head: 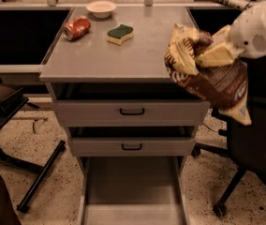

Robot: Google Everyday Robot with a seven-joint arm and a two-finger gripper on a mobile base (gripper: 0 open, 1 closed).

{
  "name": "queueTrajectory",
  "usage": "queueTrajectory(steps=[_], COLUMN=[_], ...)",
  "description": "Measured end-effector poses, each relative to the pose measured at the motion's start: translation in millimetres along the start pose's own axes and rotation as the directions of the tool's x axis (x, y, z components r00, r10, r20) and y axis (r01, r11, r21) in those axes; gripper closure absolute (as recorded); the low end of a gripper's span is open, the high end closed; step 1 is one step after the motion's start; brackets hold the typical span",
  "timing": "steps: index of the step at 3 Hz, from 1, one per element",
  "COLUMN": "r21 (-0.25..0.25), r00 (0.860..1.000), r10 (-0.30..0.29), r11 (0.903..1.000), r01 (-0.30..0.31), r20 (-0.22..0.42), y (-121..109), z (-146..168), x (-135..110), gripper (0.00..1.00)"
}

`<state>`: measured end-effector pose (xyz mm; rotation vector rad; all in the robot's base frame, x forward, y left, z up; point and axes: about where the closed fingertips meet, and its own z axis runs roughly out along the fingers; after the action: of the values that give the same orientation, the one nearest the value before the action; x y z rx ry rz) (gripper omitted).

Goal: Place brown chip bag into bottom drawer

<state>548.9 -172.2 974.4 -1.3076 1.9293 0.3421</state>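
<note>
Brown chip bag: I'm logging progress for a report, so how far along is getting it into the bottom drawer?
Done: the bottom drawer stands pulled open, and the end effector is shut on the brown chip bag, holding it in the air by the right edge of the cabinet top. In hand: the carry, well above the drawer. Left: lower it over the drawer floor and release.
</note>
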Motion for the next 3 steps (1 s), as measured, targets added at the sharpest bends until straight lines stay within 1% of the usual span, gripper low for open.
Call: queueTrajectory(steps=[1, 2, 3], r21=[-0.048, -0.099, -0.196], r00=[0.996, 0.985, 0.972], r10=[0.064, 0.135, 0.195], r11=[0.997, 0.9873, 0.9663], r01=[-0.061, -0.125, -0.167], r20=[0.059, 0.107, 0.132], y=[55.9, 107.6, 165.5], z=[5.2, 26.0, 67.3], x=[12.1, 43.8, 73.2], gripper=[1.0, 1.0, 1.0])
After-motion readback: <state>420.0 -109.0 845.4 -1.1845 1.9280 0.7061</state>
